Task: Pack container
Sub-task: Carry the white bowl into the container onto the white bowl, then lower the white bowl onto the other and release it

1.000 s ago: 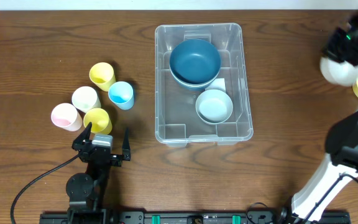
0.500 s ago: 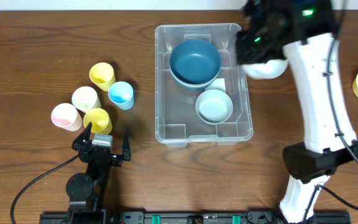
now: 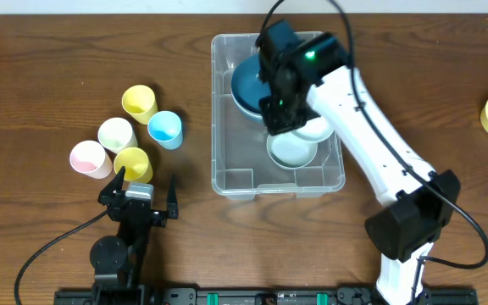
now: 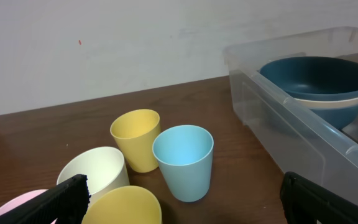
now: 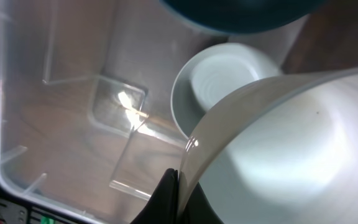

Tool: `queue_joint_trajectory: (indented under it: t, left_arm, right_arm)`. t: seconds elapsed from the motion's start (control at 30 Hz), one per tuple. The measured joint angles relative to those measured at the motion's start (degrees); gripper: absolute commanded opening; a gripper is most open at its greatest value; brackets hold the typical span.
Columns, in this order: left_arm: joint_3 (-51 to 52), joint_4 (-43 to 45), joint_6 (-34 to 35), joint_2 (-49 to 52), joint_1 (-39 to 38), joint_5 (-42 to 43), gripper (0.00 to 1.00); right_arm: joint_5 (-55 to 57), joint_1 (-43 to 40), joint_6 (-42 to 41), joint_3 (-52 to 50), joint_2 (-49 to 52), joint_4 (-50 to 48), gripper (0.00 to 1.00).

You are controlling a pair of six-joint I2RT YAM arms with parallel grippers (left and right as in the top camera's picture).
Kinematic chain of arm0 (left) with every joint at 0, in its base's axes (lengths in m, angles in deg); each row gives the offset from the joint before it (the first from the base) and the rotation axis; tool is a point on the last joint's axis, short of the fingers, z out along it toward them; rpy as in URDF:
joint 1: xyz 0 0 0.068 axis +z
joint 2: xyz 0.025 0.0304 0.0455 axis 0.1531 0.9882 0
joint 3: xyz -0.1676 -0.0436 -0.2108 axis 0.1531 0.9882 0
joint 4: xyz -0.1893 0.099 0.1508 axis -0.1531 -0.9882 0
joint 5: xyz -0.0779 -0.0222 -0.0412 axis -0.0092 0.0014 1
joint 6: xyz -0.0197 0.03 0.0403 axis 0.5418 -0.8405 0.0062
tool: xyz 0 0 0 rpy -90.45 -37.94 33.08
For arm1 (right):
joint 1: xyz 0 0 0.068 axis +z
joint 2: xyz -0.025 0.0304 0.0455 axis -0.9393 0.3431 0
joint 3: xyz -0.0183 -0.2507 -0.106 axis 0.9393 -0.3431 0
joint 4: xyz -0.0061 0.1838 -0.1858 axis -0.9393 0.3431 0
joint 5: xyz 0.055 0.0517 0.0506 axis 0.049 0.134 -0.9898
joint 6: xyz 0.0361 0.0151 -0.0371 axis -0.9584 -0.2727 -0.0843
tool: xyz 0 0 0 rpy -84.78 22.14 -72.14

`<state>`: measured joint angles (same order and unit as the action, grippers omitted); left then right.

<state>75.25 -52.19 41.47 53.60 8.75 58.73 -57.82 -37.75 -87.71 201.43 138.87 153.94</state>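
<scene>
Toward the far edge at mid-table sits the container (image 3: 227,144), with your right arm stretched across it from the near-right corner and its wrist bent down over the middle. Your right gripper (image 5: 176,190) is pinched thinly on the rim of a white bowl (image 5: 291,149), which hangs tilted just above the small pale bowl (image 5: 225,74). That edge grip could slip, or the bowl could clip the dark blue bowl (image 3: 246,80) and land askew. Your left gripper (image 3: 146,185) rests spread wide and empty beside the cups (image 3: 134,161), toward the near-left corner.
</scene>
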Motion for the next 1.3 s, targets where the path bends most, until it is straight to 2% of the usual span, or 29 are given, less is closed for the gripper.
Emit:
queue_joint_trajectory:
  t: [0.37,0.9,1.3]
  left_arm:
    - [0.0,0.0,0.0,0.0,0.0,0.0,0.98]
    - [0.0,0.0,0.0,0.0,0.0,0.0,0.98]
    - [0.0,0.0,0.0,0.0,0.0,0.0,0.98]
  right_arm:
    - [0.0,1.7,-0.7,-12.7,0.0,-9.2,0.01]
    - [0.2,2.4,-1.6,-24.3,0.0,-21.7,0.06]
    - [2.9,2.4,-1.7,-26.6,0.0,-26.3,0.17]
